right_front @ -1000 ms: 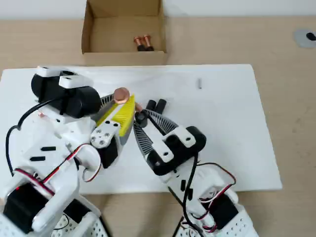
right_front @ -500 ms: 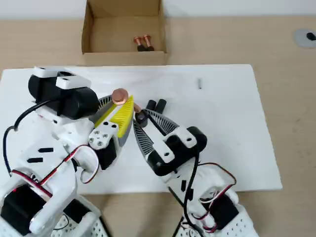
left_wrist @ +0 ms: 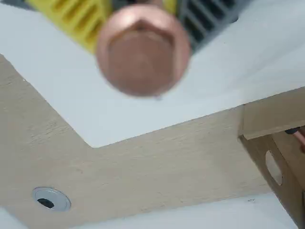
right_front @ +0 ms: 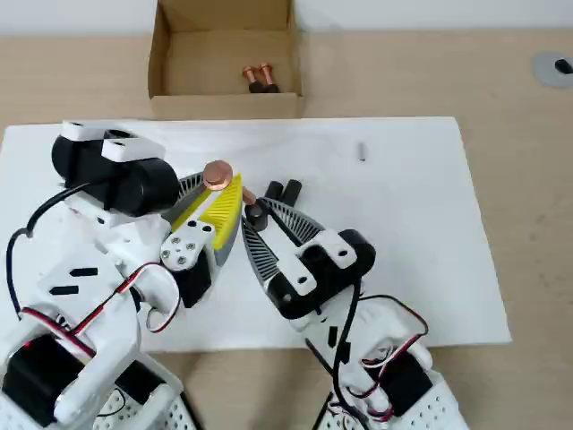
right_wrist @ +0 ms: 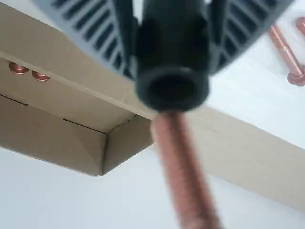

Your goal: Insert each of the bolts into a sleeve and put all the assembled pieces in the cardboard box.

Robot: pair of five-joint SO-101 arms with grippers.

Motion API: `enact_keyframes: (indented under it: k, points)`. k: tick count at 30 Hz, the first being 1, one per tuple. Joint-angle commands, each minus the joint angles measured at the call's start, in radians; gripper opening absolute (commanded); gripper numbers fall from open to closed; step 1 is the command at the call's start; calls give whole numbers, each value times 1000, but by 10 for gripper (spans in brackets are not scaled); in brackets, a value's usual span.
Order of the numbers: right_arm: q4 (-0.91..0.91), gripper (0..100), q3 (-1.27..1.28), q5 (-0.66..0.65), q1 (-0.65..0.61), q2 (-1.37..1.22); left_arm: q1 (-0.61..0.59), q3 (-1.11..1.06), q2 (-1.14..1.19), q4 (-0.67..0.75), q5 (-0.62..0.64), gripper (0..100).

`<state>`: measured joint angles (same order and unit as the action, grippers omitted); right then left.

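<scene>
High view | left hand [right_front: 219, 185] grips bolt [right_front: 218, 174] | right hand [right_front: 258, 218] grips sleeve [right_front: 255, 213]

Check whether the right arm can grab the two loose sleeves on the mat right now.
Probably not yet. The right arm has its jaws shut on a sleeve, with the bolt at its mouth. The loose sleeves lie close ahead, unobstructed.

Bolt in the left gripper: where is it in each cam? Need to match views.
High view: bolt head just left of picture centre, held by the left gripper, shank toward the sleeve.
Left wrist view: bolt head close-up, face-on, before the yellow and grey fingers.
Right wrist view: bolt shank meeting the black sleeve's mouth.
Shared landmark: cardboard box, in all three.
</scene>
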<state>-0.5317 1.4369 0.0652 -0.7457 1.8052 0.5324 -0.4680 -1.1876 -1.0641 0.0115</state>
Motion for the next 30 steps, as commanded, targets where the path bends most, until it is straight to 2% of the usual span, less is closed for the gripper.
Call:
enact_keyframes:
  k: [1,5,10,17,23,30]
  points:
    - [26,9,-4,-5,13,147,6,63,36,2,2,2]
    - [28,9,15,-5,13,147,15,64,62,5,3,2]
    - [28,9,24,-5,12,147,86,94,71,-15,0,2]
    - [28,9,27,-5,12,147,83,146,73,-83,-6,2]
    - [28,9,27,-5,12,147,-32,230,73,-126,-68,2]
    - [28,9,25,-5,10,147,-41,227,73,-121,-43,2]
